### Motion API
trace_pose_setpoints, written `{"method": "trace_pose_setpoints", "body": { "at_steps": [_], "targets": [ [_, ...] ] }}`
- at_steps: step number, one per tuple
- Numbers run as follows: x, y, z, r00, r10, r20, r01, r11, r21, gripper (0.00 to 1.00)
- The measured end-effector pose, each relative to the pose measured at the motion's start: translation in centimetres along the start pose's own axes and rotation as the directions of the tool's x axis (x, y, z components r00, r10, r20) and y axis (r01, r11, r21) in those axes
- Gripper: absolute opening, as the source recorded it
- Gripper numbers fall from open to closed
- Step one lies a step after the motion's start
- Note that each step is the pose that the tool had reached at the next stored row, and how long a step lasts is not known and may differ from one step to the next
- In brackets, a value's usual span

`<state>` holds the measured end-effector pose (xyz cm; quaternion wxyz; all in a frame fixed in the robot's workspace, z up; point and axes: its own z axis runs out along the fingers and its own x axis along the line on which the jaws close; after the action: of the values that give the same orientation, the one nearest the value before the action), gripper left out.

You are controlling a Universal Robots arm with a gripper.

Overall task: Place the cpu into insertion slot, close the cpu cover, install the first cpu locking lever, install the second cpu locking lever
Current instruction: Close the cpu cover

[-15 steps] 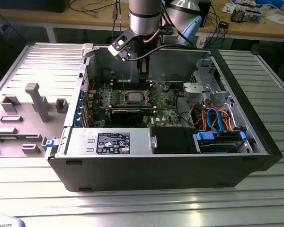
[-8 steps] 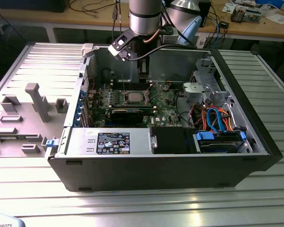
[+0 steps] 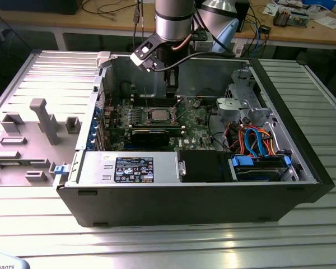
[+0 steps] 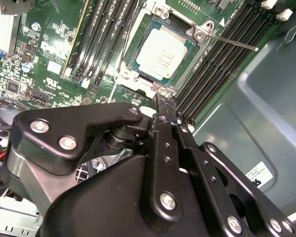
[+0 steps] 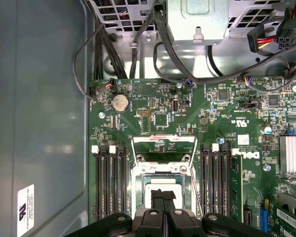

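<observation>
Grey plastic fixture tray [image 3: 39, 120] at the exterior view's left. Open black computer case [image 3: 185, 202] beside it. Inside, square silver-topped cpu [image 4: 162, 52] seated in silver-rimmed insertion slot [image 4: 126, 75], with thin silvery cpu cover [image 5: 163, 139] standing open. Black gripper [image 5: 163, 196] just above the cpu, fingers together, holding nothing. Orange and blue cables [image 3: 257, 140] further right.

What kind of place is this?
Probably a robotics lab or workshop: a robot arm hangs over an open computer case on a ribbed metal table, with cable-strewn wooden workbenches behind.
</observation>
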<state>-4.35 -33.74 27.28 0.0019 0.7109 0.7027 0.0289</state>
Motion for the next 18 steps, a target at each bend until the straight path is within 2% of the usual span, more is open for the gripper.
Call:
{"method": "trace_pose_setpoints", "body": {
  "at_steps": [8, 10, 14, 18],
  "targets": [
    [0.02, 0.06, -0.25, 1.0, 0.0, 0.0006, 0.0, 1.0, 0.0, 0.11],
    [0.05, 0.09, -0.24, 1.0, 0.0, 0.0035, 0.0, 1.0, 0.0007, 0.11],
    [0.18, 0.41, -0.22, 0.9998, -0.001, 0.0202, 0.001, 1.0, 0.0095, 0.11],
    [0.18, 0.43, -0.22, 0.9998, -0.001, 0.0203, 0.0, 1.0, 0.0096, 0.11]
  ]
}}
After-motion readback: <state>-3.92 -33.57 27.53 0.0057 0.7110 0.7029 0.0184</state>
